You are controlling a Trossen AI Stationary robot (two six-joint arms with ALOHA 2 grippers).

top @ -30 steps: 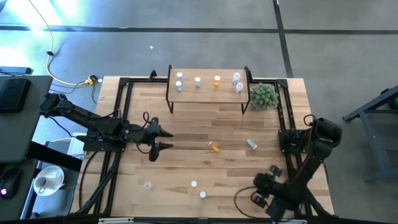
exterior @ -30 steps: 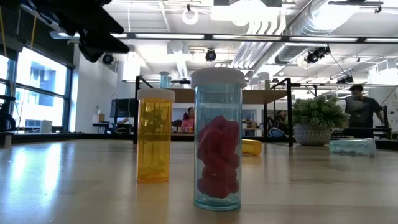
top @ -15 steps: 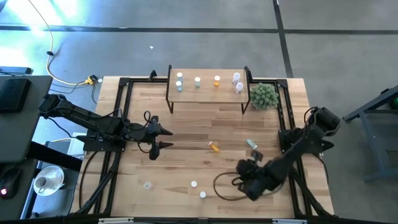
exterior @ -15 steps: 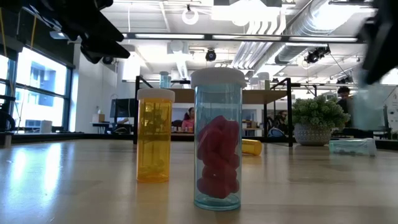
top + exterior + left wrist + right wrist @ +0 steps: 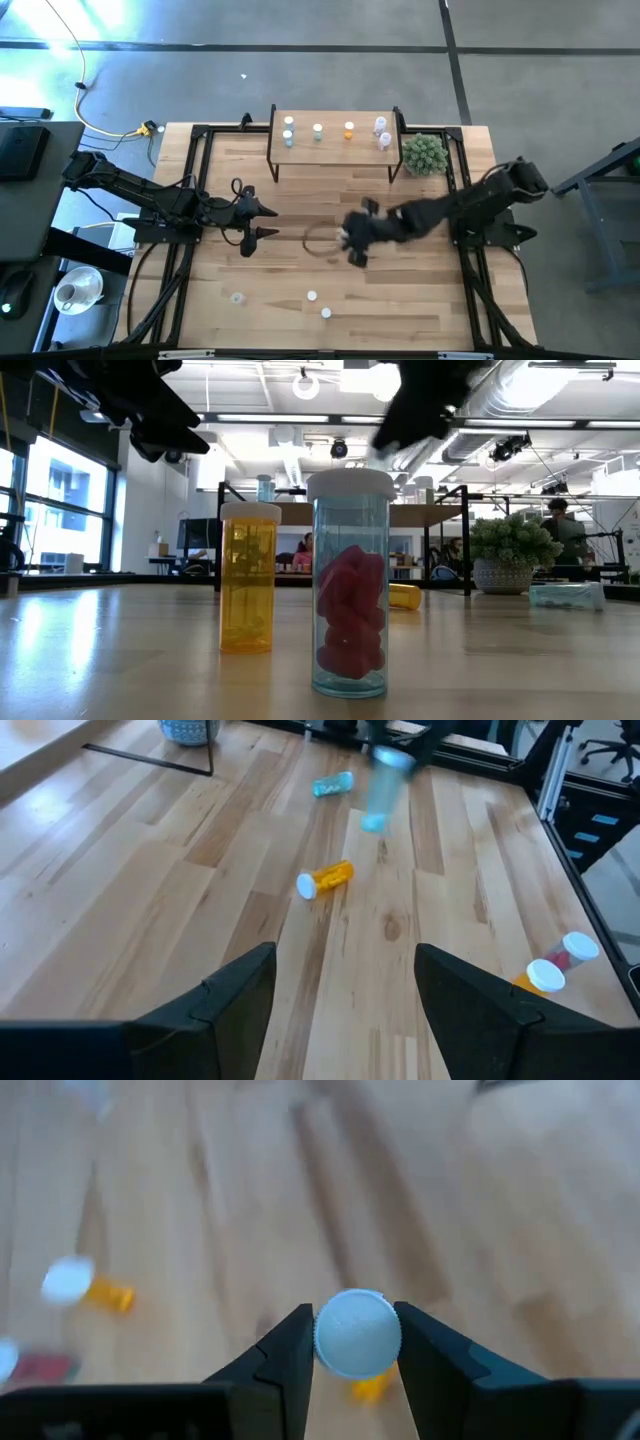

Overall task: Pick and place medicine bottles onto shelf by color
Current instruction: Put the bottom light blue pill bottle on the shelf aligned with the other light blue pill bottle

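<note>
Your right gripper (image 5: 355,1316) has swung from the table corner far in front of the shelf (image 5: 333,150) to the open middle of the table, straight out in front of the shelf; a second ago it was well off to the side. It is pinching a light-blue bottle (image 5: 357,1344) by the body, fingers snug on either side just under the white cap; from the left wrist that bottle shows as a pale blur in the air, so the arm is in quick motion. It hangs right over the orange bottle (image 5: 325,879) lying on its side in front of the shelf; the teal bottle (image 5: 332,784) lies a little nearer the shelf's plant (image 5: 424,153) end.

Your left gripper (image 5: 262,222) has hardly shifted; it waits out in front of the shelf's other end, fingers spread and empty.

My reading: the pick is done and the carry is under way; what's left for this bottle is a spot on the shelf beside its matching colour, likely the end away from the plant. Three bottles far in front of the shelf remain unsorted, including the red-filled bottle (image 5: 349,585).
</note>
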